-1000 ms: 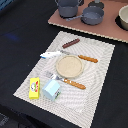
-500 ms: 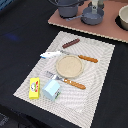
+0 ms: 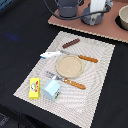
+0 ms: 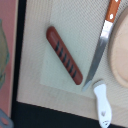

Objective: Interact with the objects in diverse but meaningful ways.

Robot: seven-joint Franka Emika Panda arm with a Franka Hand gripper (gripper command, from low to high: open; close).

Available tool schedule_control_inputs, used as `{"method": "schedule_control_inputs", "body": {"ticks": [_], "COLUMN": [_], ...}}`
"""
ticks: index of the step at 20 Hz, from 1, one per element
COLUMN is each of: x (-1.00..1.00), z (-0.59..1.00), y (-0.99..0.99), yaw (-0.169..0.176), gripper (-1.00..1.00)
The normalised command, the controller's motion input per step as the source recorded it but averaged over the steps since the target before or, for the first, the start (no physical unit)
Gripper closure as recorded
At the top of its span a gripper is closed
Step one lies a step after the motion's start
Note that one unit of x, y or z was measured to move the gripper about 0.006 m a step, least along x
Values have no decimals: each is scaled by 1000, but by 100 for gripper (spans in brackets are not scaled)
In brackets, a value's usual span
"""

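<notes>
A striped placemat (image 3: 100, 80) holds the objects. A tan round plate (image 3: 69, 65) lies in its middle, with an orange-handled knife (image 3: 80, 56) on the far side and an orange-handled fork (image 3: 67, 80) on the near side. A reddish-brown toy sausage (image 3: 71, 43) (image 4: 64, 55) lies at the far corner, beside a white-and-blue tube (image 3: 48, 54) (image 4: 102, 104). A yellow box (image 3: 34, 88) and a pale blue carton (image 3: 51, 89) stand at the near corner. My gripper (image 3: 95, 14) hangs over the brown board at the back, and its fingers are not discernible. In the wrist view the knife blade (image 4: 101, 47) and the plate edge (image 4: 121, 55) appear, but no fingers.
A brown board (image 3: 107, 29) lies behind the placemat. On it stand a grey pot (image 3: 67, 7) and, toward the exterior view's right, a bowl (image 3: 123, 17). The table around it is black.
</notes>
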Motion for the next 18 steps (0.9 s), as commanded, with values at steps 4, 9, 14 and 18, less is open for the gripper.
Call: {"method": "schedule_control_inputs", "body": {"ticks": [4, 9, 14, 18], "x": [-594, -678, -661, -645], "z": [-621, -671, -653, -589], "y": [-241, -90, -51, -50], "yaw": [96, 79, 78, 79], "gripper": [-100, -100, -100, -100]}}
